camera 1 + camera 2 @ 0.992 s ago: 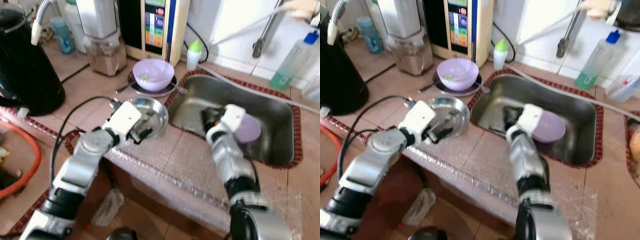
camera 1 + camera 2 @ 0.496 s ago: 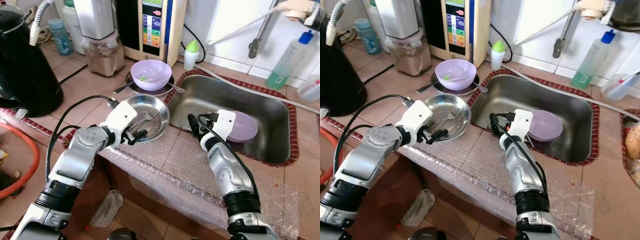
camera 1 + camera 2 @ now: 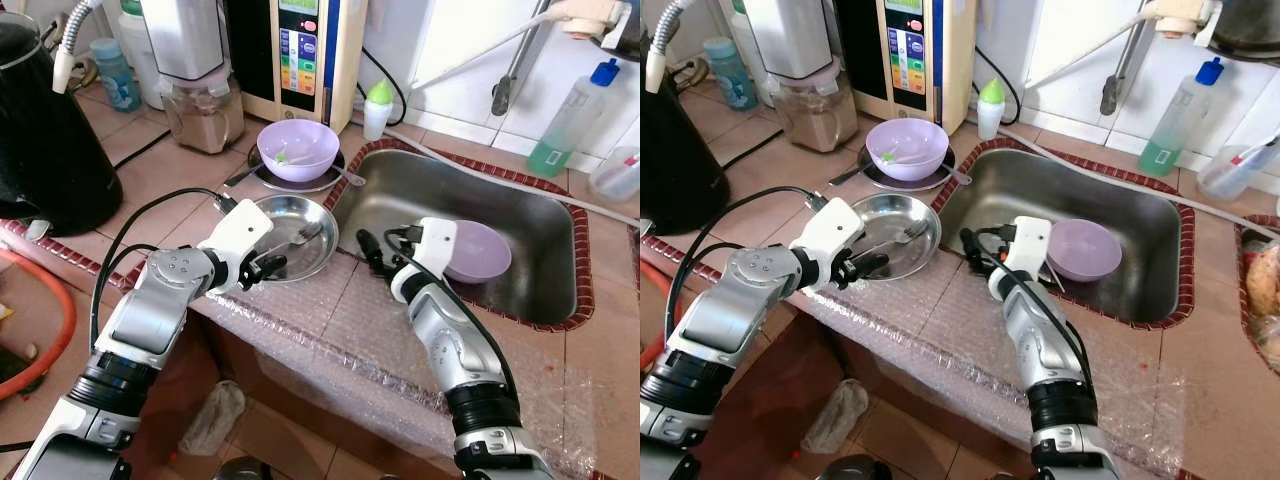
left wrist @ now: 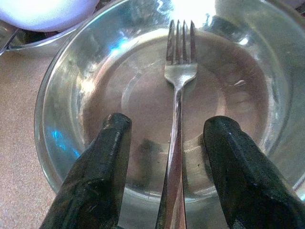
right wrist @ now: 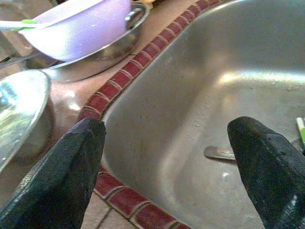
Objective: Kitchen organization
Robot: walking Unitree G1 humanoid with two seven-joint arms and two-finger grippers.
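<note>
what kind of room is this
Most likely a home kitchen: a stainless steel sink set in a tiled counter, a lilac plastic bowl, and a silver metal fork lying in a round steel dish.

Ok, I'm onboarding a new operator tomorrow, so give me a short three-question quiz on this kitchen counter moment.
1. True or false: the left gripper is shut on the fork.
2. What holds the fork? A) the sink B) the steel plate C) the purple bowl on the counter
3. Fill in: the right gripper hovers open at the sink's ____ edge, with a second purple bowl lying in the basin.

Key
1. False: its fingers straddle the fork's handle, open and apart from it.
2. B
3. Left, the edge nearest the steel plate.
</note>
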